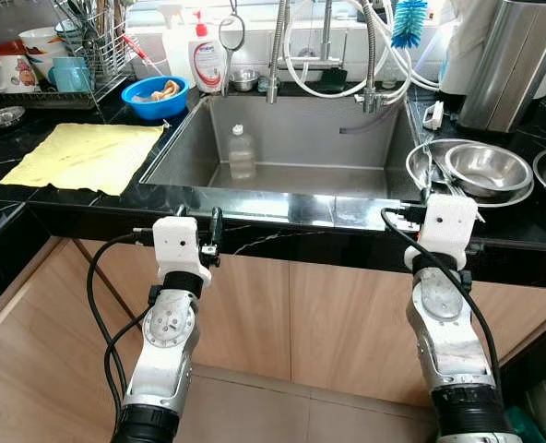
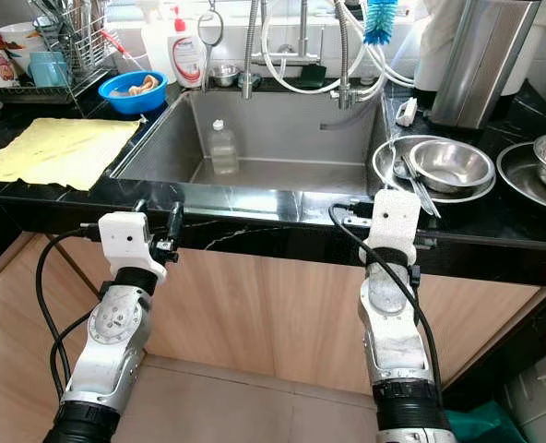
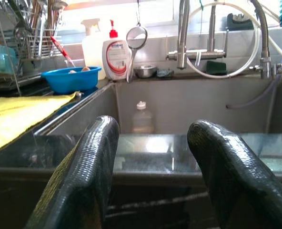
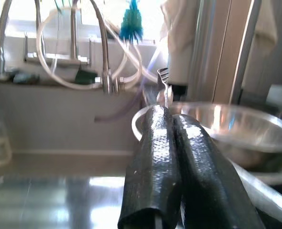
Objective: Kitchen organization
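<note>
Left end effector (image 3: 150, 167) spread, right end effector (image 4: 179, 162) pressed together, holding a fork; upright plastic bottle (image 1: 242, 153) far, nearer left arm.

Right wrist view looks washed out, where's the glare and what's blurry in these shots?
Right wrist view: the window behind the tap is blown out, the right claw is soft, fingers together. Left wrist view: backlit too, the left claw's open fingers blurred; the plastic bottle in the sink is hazy. Eye views: evenly lit, sharp.
</note>
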